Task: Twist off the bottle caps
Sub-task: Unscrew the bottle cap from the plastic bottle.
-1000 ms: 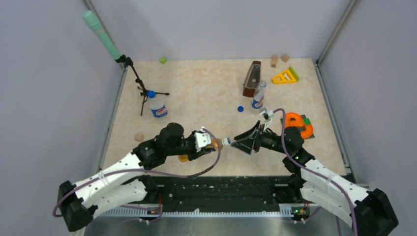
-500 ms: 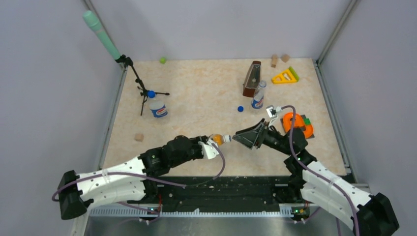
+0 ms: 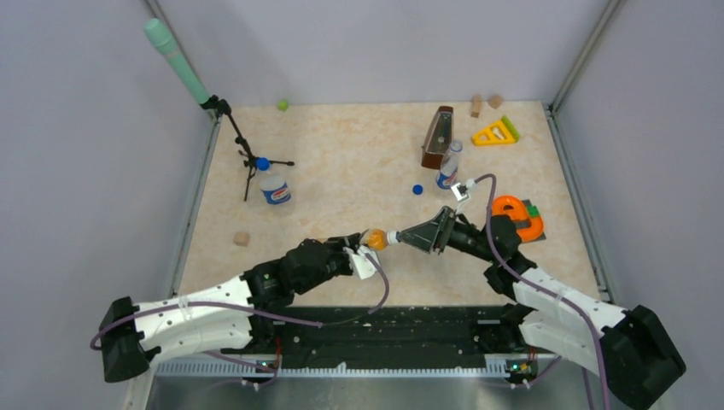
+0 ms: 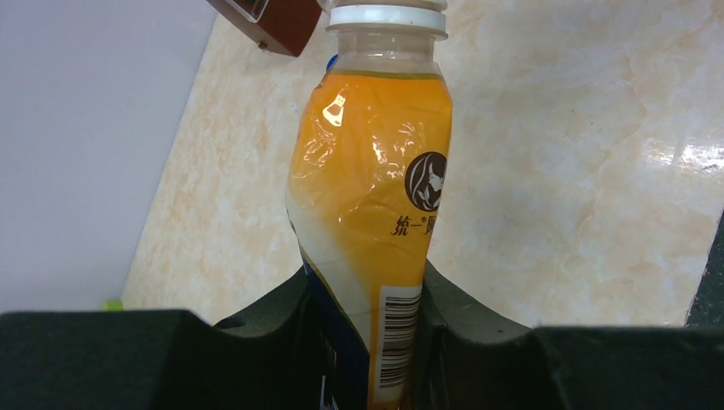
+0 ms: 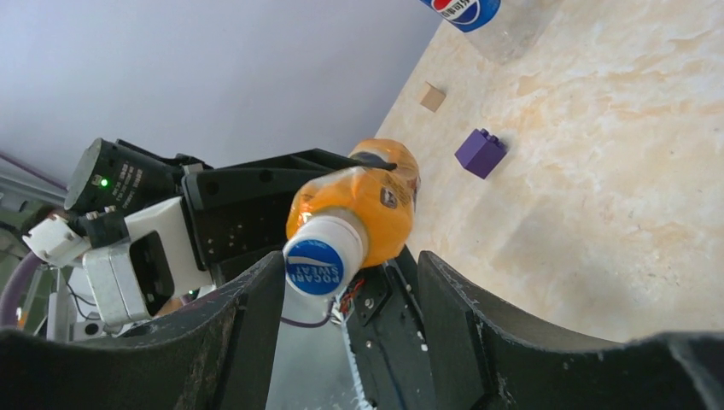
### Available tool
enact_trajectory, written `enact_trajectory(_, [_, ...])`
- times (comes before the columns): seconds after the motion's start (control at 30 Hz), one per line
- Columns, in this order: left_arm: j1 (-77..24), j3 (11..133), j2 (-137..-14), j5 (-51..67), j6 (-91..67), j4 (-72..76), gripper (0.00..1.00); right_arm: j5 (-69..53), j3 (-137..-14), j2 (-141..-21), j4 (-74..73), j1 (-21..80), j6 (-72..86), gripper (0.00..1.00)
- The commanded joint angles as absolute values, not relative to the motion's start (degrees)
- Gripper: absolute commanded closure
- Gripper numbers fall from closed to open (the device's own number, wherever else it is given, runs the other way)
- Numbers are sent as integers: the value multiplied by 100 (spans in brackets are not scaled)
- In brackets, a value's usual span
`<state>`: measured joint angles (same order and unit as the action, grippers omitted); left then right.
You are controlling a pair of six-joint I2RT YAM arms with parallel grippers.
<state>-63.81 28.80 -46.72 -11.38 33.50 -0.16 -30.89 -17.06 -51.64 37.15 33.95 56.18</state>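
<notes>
Left gripper (image 4: 365, 301) is clamped tight on the lower half of the orange bottle (image 4: 376, 171). The plastic is visibly squished in where the fingers bite. It holds the bottle up off the table (image 3: 341, 145), lying roughly sideways with the neck aimed at the right arm.

The white cap (image 5: 322, 260) with the blue printed top is on the bottle's neck. It sits right between the fingers of the right gripper (image 5: 350, 263). That gripper is spread around the cap rather than pinching it: one finger is about touching it, and there's a clear gap on the other side.

Over on the table, a loose blue cap (image 3: 417, 190) lies near the middle. Another blue cap (image 3: 263, 162) is on the clear bottle (image 3: 275, 190) at the left. The purple cube (image 5: 481, 152) sits off by itself.
</notes>
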Motion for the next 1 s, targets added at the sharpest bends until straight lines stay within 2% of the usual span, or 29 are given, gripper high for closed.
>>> enact_trajectory(0.0, [-6416, 2976, -4802, -1123, 3448, 319, 100, -3379, -1989, -5405, 4430, 3384, 5852, 42])
enact_trajectory(0.23, [-6413, 3010, -4863, -1134, 3429, 290, 100, -3369, -1949, -5399, 4477, 3384, 5807, 44])
enact_trajectory(0.37, [-6416, 3019, -4866, -1089, 3424, 307, 100, -3401, -1966, -5465, 4400, 3384, 5699, 52])
enact_trajectory(0.63, [-6412, 3023, -4860, -1096, 3405, 290, 100, -3598, -2016, -5653, 4349, 3393, 5581, 53])
enact_trajectory(0.8, [-6416, 2995, -4890, -1070, 3371, 338, 100, -3571, -2047, -5610, 4082, 3393, 5393, 78])
enact_trajectory(0.97, [-6409, 3078, -4977, -844, 3192, 260, 100, -3674, -2012, -5535, 4103, 3401, 5168, 92])
